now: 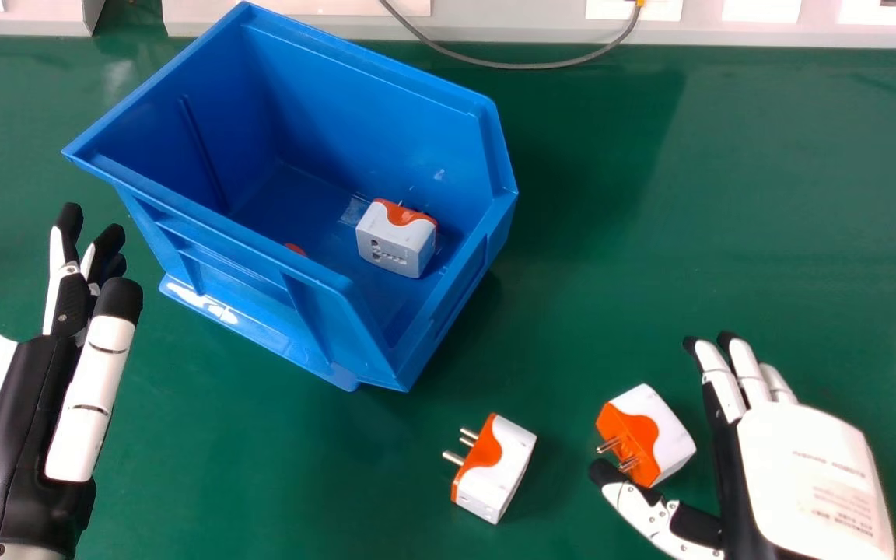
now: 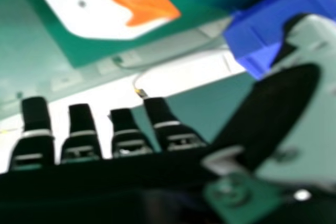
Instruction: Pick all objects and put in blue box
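- Lines of small print crossed the white back of the right hand [image 1: 813, 482], at 4 o'clock in a scene with 12 straight ahead of the robot.
- A blue box [image 1: 370, 101] stood on the green table [image 1: 689, 257] at 10 o'clock, its long axis running from 10 to 4.
- Inside, a white-and-orange adapter [image 1: 390, 239] lay toward the box's 4 o'clock end, its holed face turned roughly to 7; a sliver of orange [image 1: 295, 249] showed beside the near wall, the rest of it hidden.
- A second adapter [image 1: 495, 467] rested on the table near 6 o'clock, prongs aimed at 10, the body's long axis running from 1 to 7.
- A third adapter [image 1: 670, 439] sat at 4 o'clock between the right hand's thumb and fingers, prongs aimed at 8.
- The right hand's fingers were extended toward 11, open; whether the thumb touched the third adapter could not be told.
- The left hand [image 1: 28, 404] lay between 8 and 9 o'clock, fingers open and loosely straight toward 12.
- A grey cable [image 1: 495, 64] looped at 12.
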`<state>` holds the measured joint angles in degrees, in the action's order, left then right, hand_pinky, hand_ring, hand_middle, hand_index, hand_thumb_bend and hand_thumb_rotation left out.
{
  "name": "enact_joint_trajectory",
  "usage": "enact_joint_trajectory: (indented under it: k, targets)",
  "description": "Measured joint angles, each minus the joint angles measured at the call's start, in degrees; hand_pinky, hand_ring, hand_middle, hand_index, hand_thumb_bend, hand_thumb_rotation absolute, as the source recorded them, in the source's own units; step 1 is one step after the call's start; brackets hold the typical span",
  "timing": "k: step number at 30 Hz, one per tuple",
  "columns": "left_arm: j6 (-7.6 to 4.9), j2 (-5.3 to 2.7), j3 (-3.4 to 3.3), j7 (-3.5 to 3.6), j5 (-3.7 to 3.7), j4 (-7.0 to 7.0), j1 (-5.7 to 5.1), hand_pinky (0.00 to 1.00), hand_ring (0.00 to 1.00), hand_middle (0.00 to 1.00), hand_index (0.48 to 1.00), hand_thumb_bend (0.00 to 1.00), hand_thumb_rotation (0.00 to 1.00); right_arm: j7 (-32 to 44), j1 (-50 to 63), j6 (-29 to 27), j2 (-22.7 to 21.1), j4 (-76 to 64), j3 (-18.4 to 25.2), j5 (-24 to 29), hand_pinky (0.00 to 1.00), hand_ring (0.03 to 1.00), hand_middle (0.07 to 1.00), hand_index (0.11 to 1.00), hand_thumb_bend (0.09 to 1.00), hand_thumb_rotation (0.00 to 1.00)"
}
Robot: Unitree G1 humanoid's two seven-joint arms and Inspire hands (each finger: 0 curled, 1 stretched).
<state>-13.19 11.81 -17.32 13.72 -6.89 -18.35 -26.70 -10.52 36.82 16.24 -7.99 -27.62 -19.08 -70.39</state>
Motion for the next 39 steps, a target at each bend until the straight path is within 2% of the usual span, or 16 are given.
enact_joint_trajectory:
  k: [3, 5, 10, 19, 24, 28, 30, 34, 39]
  targets:
    - [0.00, 0.07, -0.05, 0.04, -0.05, 0.00, -0.02, 0.95, 1.00, 1.00, 0.999, 0.64, 0.98, 2.0, -0.2, 1.1, 0.2, 0.4, -0.4, -0.1, 0.78, 0.894, 0.939, 0.905, 0.434, 0.70]
    - [0.02, 0.09, -0.07, 0.09, -0.48, 0.00, -0.02, 0.95, 1.00, 1.00, 0.999, 0.64, 0.98, 3.8, -0.6, 1.9, 0.4, 0.6, -0.9, -0.1, 0.79, 0.894, 0.939, 0.905, 0.434, 0.70]
    - [0.08, 0.38, -0.13, 0.16, -1.02, -0.02, -0.03, 0.95, 1.00, 1.00, 0.999, 0.63, 0.98, 6.0, -2.3, 3.3, 0.4, 1.6, -0.9, -0.1, 0.79, 0.887, 0.935, 0.908, 0.432, 0.71]
    - [0.30, 0.59, -0.42, 0.18, -1.04, -0.39, -0.05, 0.95, 1.00, 1.00, 0.999, 0.63, 0.98, 8.0, -5.0, 6.1, 0.9, 4.8, -1.0, 0.0, 0.78, 0.887, 0.933, 0.909, 0.430, 0.69]
    - [0.83, 0.70, -0.53, 0.19, -1.07, -0.39, 0.04, 0.95, 1.00, 1.00, 0.998, 0.63, 0.98, 10.5, -7.1, 7.8, 1.1, 5.4, -1.0, 0.2, 0.78, 0.885, 0.933, 0.909, 0.424, 0.67]
    - [0.82, 0.75, -0.82, 0.29, -1.09, -0.39, 0.13, 0.94, 1.00, 1.00, 1.000, 0.63, 0.98, 12.6, -8.4, 9.1, 1.1, 5.9, -1.1, 0.3, 0.78, 0.883, 0.934, 0.908, 0.427, 0.66]
    - [0.82, 0.77, -1.08, 0.44, -1.20, -0.36, 0.16, 0.94, 1.00, 1.00, 1.000, 0.63, 0.98, 14.1, -8.9, 10.2, 1.2, 5.9, -1.1, 0.2, 0.78, 0.878, 0.932, 0.905, 0.427, 0.66]
    - [0.81, 0.78, -1.15, 0.61, -1.73, -0.35, 0.25, 0.94, 1.00, 1.00, 1.000, 0.63, 0.98, 16.4, -10.0, 12.0, 1.5, 5.8, -1.4, -0.1, 0.79, 0.876, 0.929, 0.901, 0.434, 0.64]
    - [0.81, 0.81, -1.23, 0.85, -1.80, -0.36, 0.21, 0.94, 1.00, 1.00, 1.000, 0.63, 0.98, 18.9, -11.6, 14.2, 2.1, 5.5, -1.6, -0.9, 0.79, 0.875, 0.927, 0.899, 0.439, 0.62]
